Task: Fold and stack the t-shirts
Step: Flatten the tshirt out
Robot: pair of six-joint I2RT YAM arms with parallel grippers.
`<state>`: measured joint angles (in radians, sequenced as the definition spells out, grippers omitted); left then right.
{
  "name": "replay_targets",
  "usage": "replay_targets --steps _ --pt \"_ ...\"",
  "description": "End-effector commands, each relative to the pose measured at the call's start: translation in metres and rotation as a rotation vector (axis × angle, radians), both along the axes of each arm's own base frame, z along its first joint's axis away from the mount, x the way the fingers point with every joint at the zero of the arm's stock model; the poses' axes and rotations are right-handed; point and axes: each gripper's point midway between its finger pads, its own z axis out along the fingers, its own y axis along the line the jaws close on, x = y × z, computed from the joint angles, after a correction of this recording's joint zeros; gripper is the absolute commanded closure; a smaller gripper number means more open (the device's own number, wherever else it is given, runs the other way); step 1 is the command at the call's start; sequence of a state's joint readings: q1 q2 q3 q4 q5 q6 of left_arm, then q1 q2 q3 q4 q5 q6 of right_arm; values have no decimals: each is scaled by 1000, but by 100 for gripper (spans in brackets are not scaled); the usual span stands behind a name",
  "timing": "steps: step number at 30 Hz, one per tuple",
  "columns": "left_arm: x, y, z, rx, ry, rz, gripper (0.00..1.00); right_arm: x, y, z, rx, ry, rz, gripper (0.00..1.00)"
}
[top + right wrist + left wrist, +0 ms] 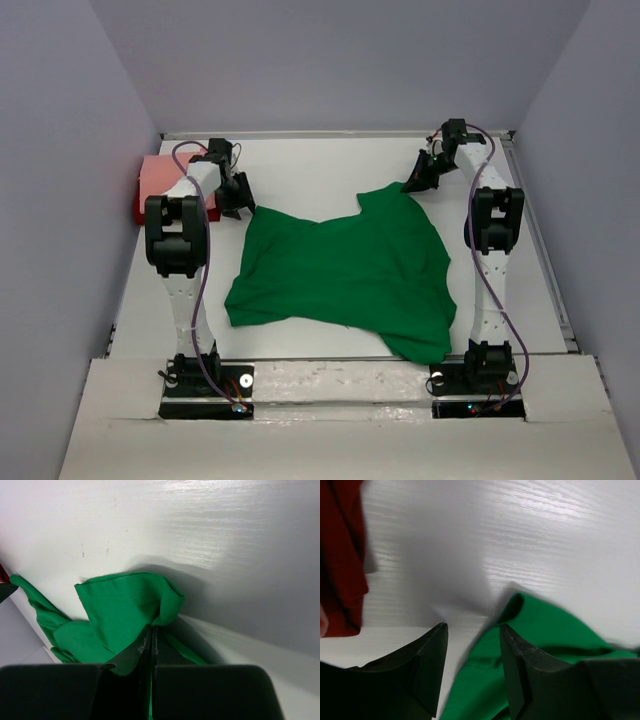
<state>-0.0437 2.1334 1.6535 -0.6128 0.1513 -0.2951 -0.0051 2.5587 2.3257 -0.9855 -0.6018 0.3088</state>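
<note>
One green t-shirt (345, 270) lies spread and rumpled across the middle of the table (320, 160), its near edge at 6 o'clock close to the arm bases. At its 1 o'clock corner the right gripper (150, 632) is pressed together on a pinch of green cloth, which bunches at the tips. At 10 o'clock the left gripper (472, 630) stands with jaws apart over the shirt's edge, gripping nothing. Bare white board runs along 12 o'clock. At the table's 10 o'clock rim, the salmon pink t-shirt (160, 175) lies stacked with the dark red t-shirt (342, 555).
</note>
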Motion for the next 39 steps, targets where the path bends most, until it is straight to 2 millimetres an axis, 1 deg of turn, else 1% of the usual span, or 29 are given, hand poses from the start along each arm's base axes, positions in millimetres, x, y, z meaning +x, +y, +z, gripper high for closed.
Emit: replay_targets --steps 1,4,7,9,10,14,15,16,17,20,22,24,25,26,27,28,29,32,33,35,36,38,39 --pt "18 -22 23 -131 -76 -47 47 6 -4 38 -27 -87 10 100" --pt "22 -28 27 -156 -91 -57 52 5 -5 36 -32 -81 10 100" --pt "25 -31 32 -178 -109 -58 59 6 -7 37 -43 -86 5 100" --pt "25 -33 34 -188 -113 -66 61 7 -6 40 -43 -94 7 100" --pt "26 -33 32 -192 -111 -68 66 7 -7 40 -48 -94 5 100" --pt "25 -41 28 -230 -99 -93 66 9 -8 45 -51 -106 6 100" --pt "26 -42 27 -235 -98 -95 64 9 -7 46 -47 -106 8 100" --pt "26 -44 25 -242 -94 -96 60 9 -7 47 -48 -106 4 100" --pt "26 -45 23 -244 -91 -98 59 9 -7 50 -45 -115 7 100" --pt "27 -45 19 -241 -82 -97 58 10 -8 53 -52 -122 4 100" --pt "29 -45 16 -241 -75 -99 55 11 -7 58 -50 -132 6 100" --pt "30 -46 13 -242 -67 -102 55 11 -7 58 -48 -133 6 100" --pt "30 -46 11 -242 -66 -102 59 11 -7 59 -47 -133 3 100" --pt "31 -47 11 -242 -67 -105 68 11 -7 58 -49 -131 4 100" --pt "30 -48 11 -241 -67 -107 86 11 -7 58 -47 -129 4 100" --pt "31 -47 13 -236 -71 -104 86 11 -8 57 -50 -128 3 100" --pt "31 -47 13 -227 -77 -99 100 10 -8 59 -53 -129 2 100" --pt "30 -46 23 -214 -99 -99 100 10 -10 63 -68 -140 1 100" --pt "29 -45 30 -211 -114 -102 100 11 -12 64 -77 -144 -1 100" --pt "29 -42 38 -195 -129 -102 100 11 -14 69 -90 -155 -6 100" --pt "29 -42 50 -191 -155 -102 100 11 -15 74 -99 -165 -9 100" --pt "26 -39 59 -177 -171 -97 100 10 -18 80 -118 -177 -12 100" --pt "25 -39 73 -175 -201 -101 100 11 -21 86 -134 -191 -18 100"
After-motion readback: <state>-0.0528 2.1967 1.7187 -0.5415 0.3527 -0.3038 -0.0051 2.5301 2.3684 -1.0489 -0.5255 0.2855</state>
